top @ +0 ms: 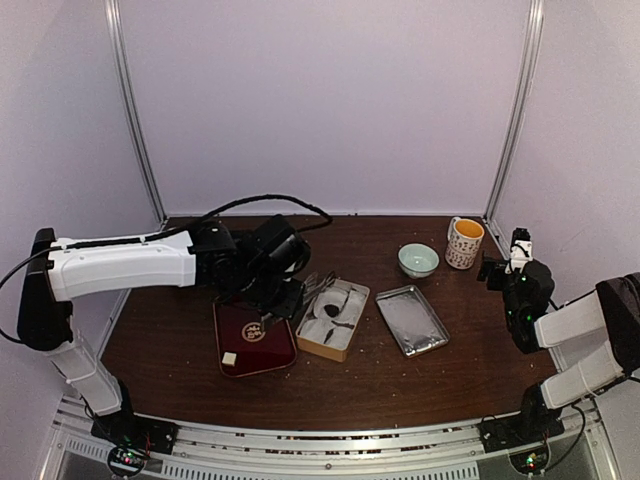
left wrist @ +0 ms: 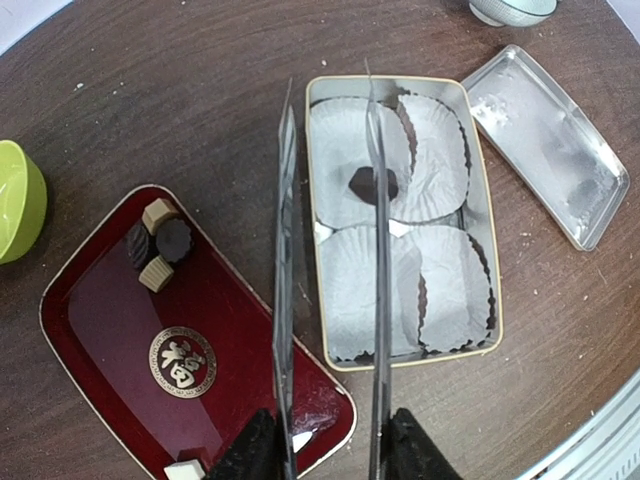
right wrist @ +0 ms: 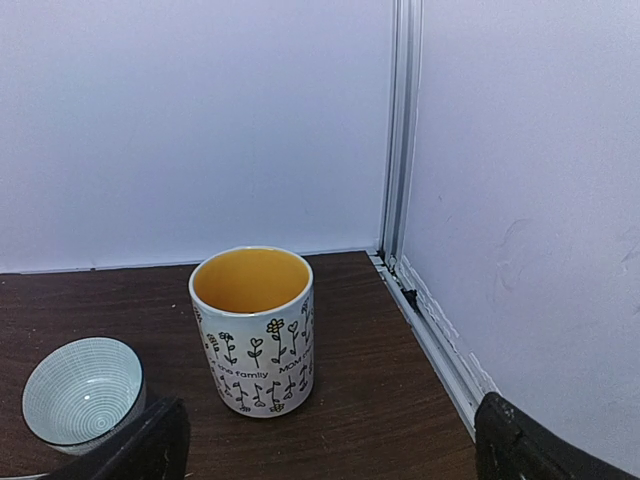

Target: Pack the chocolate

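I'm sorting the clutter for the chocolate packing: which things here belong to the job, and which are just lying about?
Job: chocolates on the red tray; the one already in the tin; paper cups; tin lid.

Lying about: mug, striped bowl, green bowl.

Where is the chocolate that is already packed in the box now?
In the left wrist view, one dark chocolate sits in the upper-left paper cup of the open tin box, right of the red tray.

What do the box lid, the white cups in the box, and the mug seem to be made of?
Lid: probably metal, shiny, with silver reflections. Cups: likely pleated paper, matte, with fluted edges. Mug: apparently glazed ceramic, glossy, with printed flowers.
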Robot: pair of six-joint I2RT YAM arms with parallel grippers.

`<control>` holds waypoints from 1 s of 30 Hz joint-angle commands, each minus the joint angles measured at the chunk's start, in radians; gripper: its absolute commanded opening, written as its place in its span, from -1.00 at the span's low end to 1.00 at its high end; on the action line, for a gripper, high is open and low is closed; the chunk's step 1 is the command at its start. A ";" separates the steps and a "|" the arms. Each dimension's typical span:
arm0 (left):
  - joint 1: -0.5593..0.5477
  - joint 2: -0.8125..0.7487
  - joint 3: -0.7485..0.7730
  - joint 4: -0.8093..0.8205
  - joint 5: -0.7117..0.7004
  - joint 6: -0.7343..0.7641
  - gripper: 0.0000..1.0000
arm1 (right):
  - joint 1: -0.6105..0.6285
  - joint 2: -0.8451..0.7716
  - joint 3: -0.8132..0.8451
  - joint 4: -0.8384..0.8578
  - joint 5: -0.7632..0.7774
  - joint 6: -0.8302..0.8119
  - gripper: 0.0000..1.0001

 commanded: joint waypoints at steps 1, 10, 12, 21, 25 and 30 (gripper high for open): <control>0.005 -0.002 0.038 -0.006 -0.023 -0.001 -0.29 | -0.007 0.002 0.012 0.001 0.009 0.011 1.00; 0.006 -0.175 -0.052 -0.010 -0.044 -0.016 -0.29 | -0.007 0.002 0.012 0.001 0.008 0.009 1.00; 0.006 -0.228 -0.099 -0.010 -0.048 -0.022 -0.29 | -0.007 0.002 0.013 0.001 0.007 0.009 1.00; 0.006 -0.448 -0.330 -0.018 0.000 -0.078 -0.29 | -0.007 0.001 0.013 0.000 0.007 0.009 1.00; 0.006 -0.511 -0.395 -0.050 -0.023 -0.136 -0.29 | -0.006 0.002 0.013 0.000 0.006 0.009 1.00; 0.006 -0.563 -0.457 -0.052 -0.038 -0.163 -0.28 | -0.007 0.002 0.013 0.000 0.007 0.009 1.00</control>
